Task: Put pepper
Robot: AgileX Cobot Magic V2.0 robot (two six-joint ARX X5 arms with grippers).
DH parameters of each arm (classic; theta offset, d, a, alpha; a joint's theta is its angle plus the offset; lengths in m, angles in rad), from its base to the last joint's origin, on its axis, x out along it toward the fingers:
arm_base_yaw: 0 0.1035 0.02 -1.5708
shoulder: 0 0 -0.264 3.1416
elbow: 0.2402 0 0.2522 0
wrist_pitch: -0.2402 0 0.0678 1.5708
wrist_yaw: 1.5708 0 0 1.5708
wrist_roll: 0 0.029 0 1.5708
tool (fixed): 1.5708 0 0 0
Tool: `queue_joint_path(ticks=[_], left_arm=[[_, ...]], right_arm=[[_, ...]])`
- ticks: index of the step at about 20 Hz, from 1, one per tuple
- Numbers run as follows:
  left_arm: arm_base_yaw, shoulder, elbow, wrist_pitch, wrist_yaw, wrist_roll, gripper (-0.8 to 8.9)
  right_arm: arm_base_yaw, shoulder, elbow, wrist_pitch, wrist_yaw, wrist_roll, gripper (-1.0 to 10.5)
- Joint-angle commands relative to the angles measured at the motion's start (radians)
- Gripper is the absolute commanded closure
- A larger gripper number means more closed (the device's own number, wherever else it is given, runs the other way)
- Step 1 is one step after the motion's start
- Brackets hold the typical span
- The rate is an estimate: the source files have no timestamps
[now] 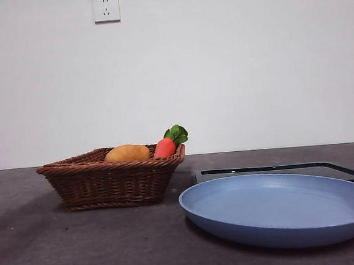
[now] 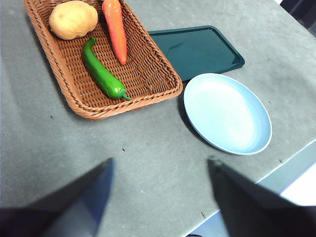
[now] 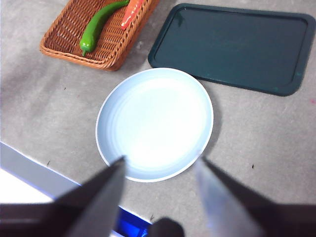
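The glossy green pepper [image 2: 101, 73] lies in the brown wicker basket [image 2: 158, 91], in front of a tan potato [image 2: 73, 19] and left of an orange carrot [image 2: 116, 29]. It also shows in the right wrist view [image 3: 98, 24]. In the front view the basket [image 1: 110, 182] hides the pepper; only the potato [image 1: 127, 153] and carrot [image 1: 164, 147] show above the rim. My left gripper [image 2: 160, 170] is open and empty, high above the table near the basket. My right gripper [image 3: 160, 165] is open and empty, high above the blue plate [image 3: 154, 122].
The blue plate [image 1: 281, 207] lies right of the basket, with a dark green tray [image 1: 284, 170] behind it. The plate [image 2: 227, 112] and the tray [image 2: 195, 49] also show in the left wrist view. The table's front edge runs close to the plate.
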Motion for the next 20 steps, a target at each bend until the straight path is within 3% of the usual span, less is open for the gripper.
queue_joint_path(ticks=[1, 5, 15, 20], left_arm=[[-0.002, 0.002, 0.014, 0.013, 0.002, 0.011, 4.35], [-0.002, 0.002, 0.014, 0.013, 0.003, 0.011, 4.35], [-0.002, 0.002, 0.014, 0.014, 0.004, 0.010, 4.35], [-0.002, 0.002, 0.014, 0.017, 0.004, 0.009, 4.35]], right_arm=[[0.003, 0.025, 0.017, 0.007, 0.000, 0.007, 6.3], [0.003, 0.119, 0.017, 0.015, 0.000, 0.007, 6.4], [0.026, 0.596, 0.017, 0.204, 0.008, 0.004, 6.4], [0.088, 0.795, 0.017, 0.302, 0.113, 0.002, 6.4]])
